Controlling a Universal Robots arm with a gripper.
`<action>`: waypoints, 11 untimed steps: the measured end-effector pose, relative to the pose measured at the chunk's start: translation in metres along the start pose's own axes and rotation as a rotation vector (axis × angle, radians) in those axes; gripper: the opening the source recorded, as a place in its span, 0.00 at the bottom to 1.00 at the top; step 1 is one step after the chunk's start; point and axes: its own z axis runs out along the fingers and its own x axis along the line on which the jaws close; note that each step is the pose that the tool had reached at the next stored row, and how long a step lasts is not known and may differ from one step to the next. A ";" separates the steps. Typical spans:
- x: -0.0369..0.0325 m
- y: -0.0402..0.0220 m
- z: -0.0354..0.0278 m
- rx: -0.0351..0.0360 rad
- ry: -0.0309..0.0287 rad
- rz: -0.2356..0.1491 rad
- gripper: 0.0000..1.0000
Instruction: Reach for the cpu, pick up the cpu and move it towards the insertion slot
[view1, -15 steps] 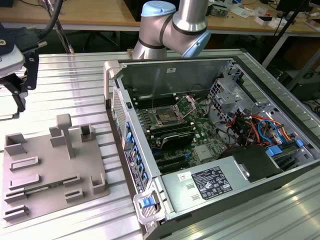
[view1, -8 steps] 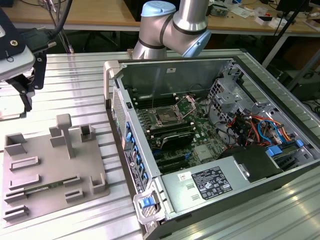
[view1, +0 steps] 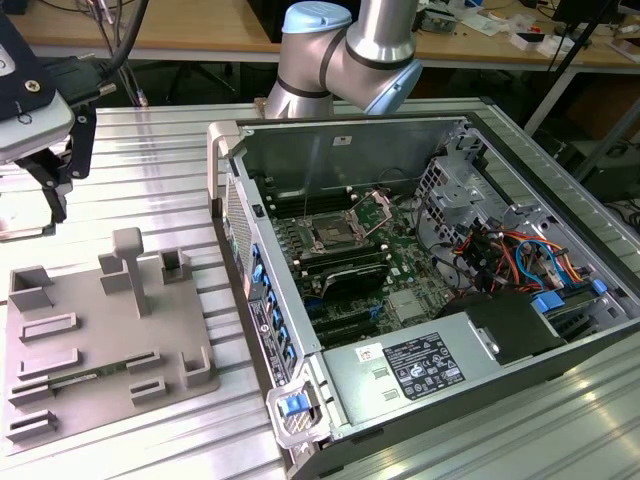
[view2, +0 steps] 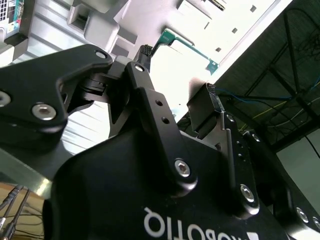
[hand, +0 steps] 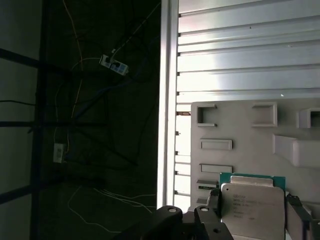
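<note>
The black end effector (view1: 50, 195) hangs at the far left of the exterior view, above the ribbed aluminium surface (view1: 150, 140) and beyond the far edge of the grey plastic tray with rectangular recesses (view1: 100, 330).

In the first wrist view the small flat square cpu with a silvery-white metal top and a thin green rim (hand: 252, 207) sits between two dark fingers (hand: 296, 212), which close on its opposite edges; the end effector is narrowed onto the chip and holds it. Behind the chip in that view lie the grey tray (hand: 235, 120) and the ribbed surface (hand: 240, 55), with a dark floor and loose cables (hand: 90, 100) past the surface's edge. In the second wrist view the black linkages of the end effector (view2: 175, 120) cross the picture, and a green edge of the cpu (view2: 187, 47) shows against the bright tray.

The insertion slot, a square motherboard socket with a shiny metal frame and a dark centre (view1: 333, 237), lies inside the open grey computer case (view1: 420, 150) to the right in the exterior view, well apart from the end effector. The silver and pale-blue arm joint (view1: 345, 50) stands behind the far wall of the case.
</note>
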 end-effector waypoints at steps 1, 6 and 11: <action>-0.0007 0.0000 0.0001 0.0000 0.0000 0.000 0.55; -0.0016 -0.0001 0.0002 0.0000 0.0000 0.000 0.55; -0.0026 -0.0001 0.0002 0.0000 0.0000 0.000 0.55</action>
